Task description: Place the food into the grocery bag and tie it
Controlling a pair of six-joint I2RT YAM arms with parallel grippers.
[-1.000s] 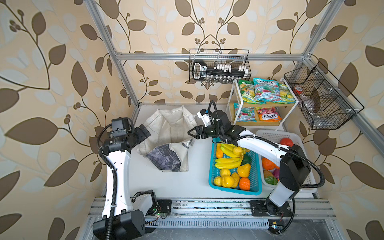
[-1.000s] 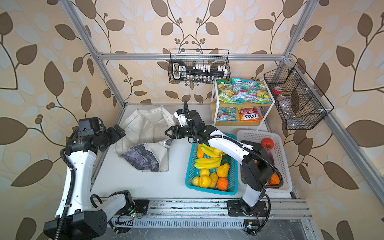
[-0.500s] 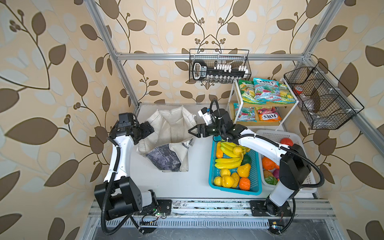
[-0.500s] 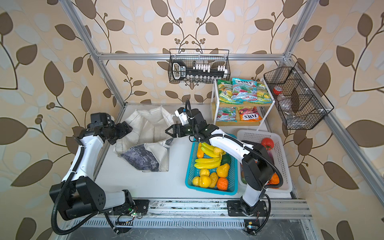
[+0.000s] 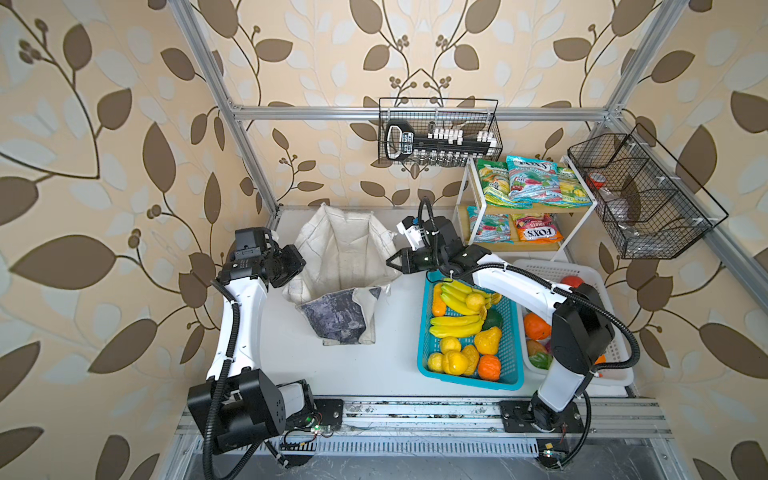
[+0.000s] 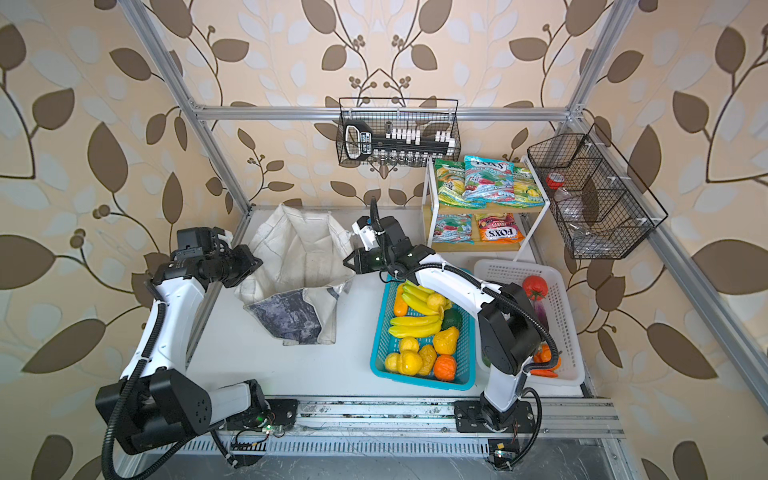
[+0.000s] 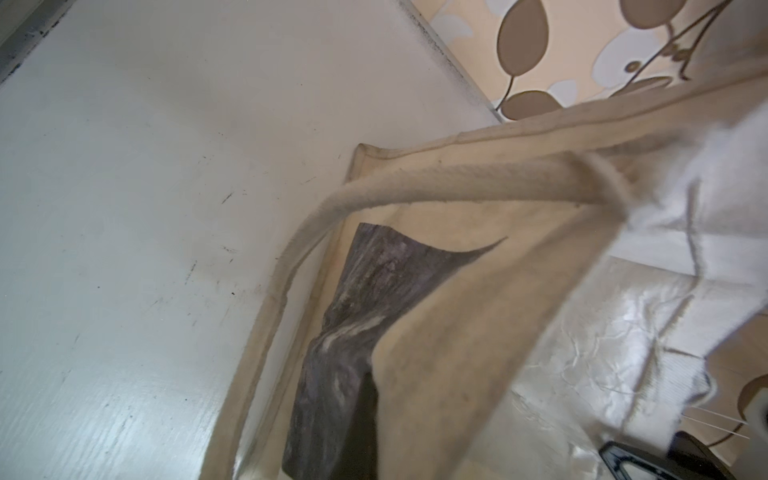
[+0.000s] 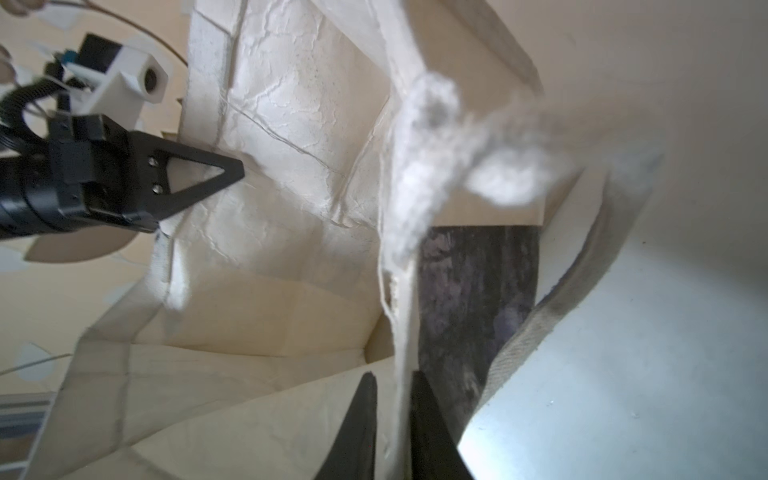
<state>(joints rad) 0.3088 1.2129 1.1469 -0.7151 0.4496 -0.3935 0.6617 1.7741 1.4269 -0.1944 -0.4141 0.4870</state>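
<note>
In both top views the grocery bag [image 5: 340, 257] [image 6: 299, 257] stands on the white table [image 5: 332, 365] left of centre, its mouth spread wide. The left gripper [image 5: 298, 264] [image 6: 254, 263] meets the bag's left rim and the right gripper [image 5: 390, 262] [image 6: 347, 262] its right rim. Each has its fingers together on the fabric. The toy produce [image 5: 457, 303] lies apart from the bag in the blue basket [image 5: 423, 332] at lower right, with more in the white basket [image 5: 540, 267] beside it. Sweet packets [image 5: 532, 183] lie on the shelf rack [image 5: 462, 203] at upper right.

The left wrist view shows the bag's rim and a loop handle [image 7: 415, 183] crossing mid-frame, with the dark print panel [image 7: 353, 332] below. The fingers themselves are out of frame.

In the right wrist view, the right gripper [image 8: 397, 428] at the bottom edge clamps a thin fold of the bag's rim between its black fingers [image 8: 361, 428]. At upper left, the left gripper [image 8: 232, 173] pinches the opposite wall.
</note>
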